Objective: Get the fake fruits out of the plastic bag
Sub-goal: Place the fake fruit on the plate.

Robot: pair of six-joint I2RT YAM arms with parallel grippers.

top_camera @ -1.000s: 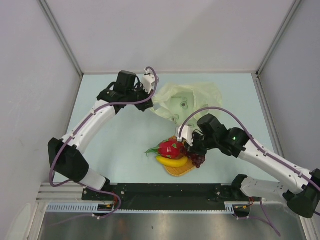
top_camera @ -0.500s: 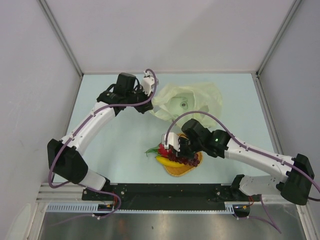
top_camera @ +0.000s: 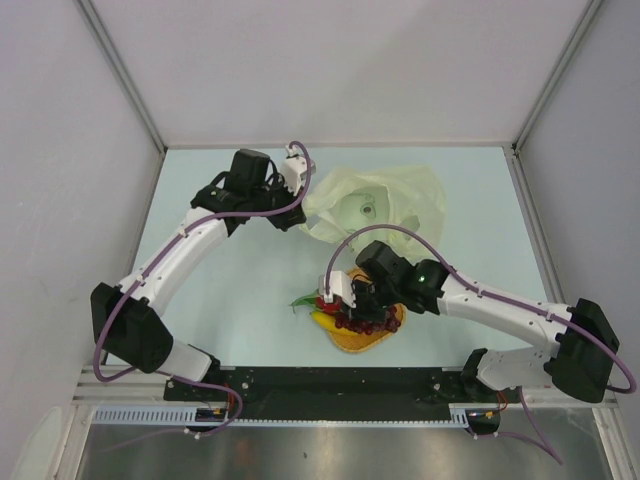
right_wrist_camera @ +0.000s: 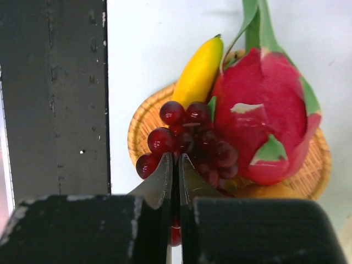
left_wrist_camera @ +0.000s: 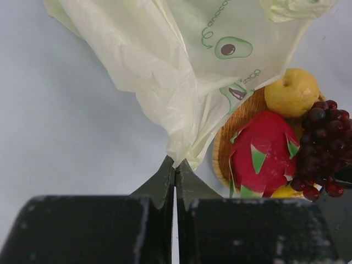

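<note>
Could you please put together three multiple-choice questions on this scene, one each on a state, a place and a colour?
1. The left gripper is: A wide open; B shut on the plastic bag; C shut on nothing.
2. The dragon fruit lies: A inside the bag; B on the woven mat; C against the far wall.
3. The grape bunch is: A green; B yellow; C dark red.
Answers: B, it pinches the bag's edge. B, the mat shows beneath it. C, the right wrist view shows dark red grapes.
</note>
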